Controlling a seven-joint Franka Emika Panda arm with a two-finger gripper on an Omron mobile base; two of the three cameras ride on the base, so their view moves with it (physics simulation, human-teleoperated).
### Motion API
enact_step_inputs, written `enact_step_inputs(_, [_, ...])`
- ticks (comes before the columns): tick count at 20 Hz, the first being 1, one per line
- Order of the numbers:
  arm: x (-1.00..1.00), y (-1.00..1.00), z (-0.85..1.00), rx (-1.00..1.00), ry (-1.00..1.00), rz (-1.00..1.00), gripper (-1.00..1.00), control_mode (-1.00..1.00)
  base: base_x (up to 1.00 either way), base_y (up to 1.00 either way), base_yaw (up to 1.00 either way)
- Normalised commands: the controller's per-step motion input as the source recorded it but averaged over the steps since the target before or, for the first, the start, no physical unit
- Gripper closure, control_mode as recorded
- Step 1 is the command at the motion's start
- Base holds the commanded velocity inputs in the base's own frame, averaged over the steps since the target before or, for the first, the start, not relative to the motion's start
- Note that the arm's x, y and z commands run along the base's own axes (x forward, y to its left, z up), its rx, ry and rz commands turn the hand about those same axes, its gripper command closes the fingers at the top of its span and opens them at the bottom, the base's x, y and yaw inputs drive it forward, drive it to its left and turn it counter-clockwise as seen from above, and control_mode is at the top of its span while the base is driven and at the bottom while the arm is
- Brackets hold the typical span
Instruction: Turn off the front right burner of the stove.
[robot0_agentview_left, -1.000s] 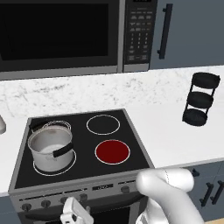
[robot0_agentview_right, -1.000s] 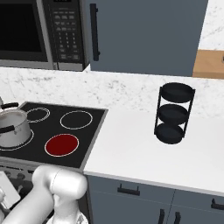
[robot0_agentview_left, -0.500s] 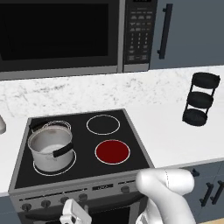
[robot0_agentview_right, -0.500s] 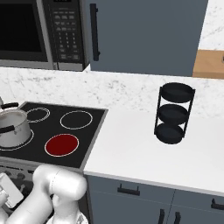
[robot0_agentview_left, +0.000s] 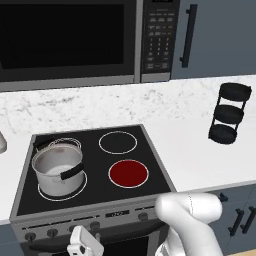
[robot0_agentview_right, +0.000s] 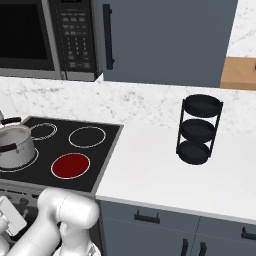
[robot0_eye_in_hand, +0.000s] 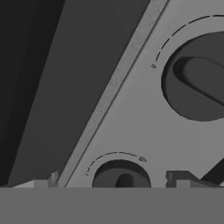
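front right burner (robot0_agentview_left: 128, 173) glowed red | gripper (robot0_eye_in_hand: 114, 183) hard against stove (robot0_agentview_left: 30, 195) knob (robot0_eye_in_hand: 120, 176) | finger spread: could not tell

Count, left base view: one stove (robot0_agentview_left: 156, 170) with four burner rings, one glowing red, the front right burner (robot0_agentview_left: 128, 173); one steel pot (robot0_agentview_left: 56, 169); one microwave (robot0_agentview_left: 85, 40); one black three-tier rack (robot0_agentview_left: 228, 114). Hand view: two round knobs (robot0_eye_in_hand: 199, 78), each with a dial arc.
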Motion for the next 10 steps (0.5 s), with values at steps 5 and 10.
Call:
enact_step_inputs(5, [0.0, 0.0, 0.0, 0.0, 0.01, 0.0, -1.0, -1.0, 0.0, 0.0, 0.0])
enact_step_inputs(10, [0.0, -0.07, 0.1, 0.0, -0.01, 0.0, -1.0, -1.0, 0.0, 0.0, 0.0])
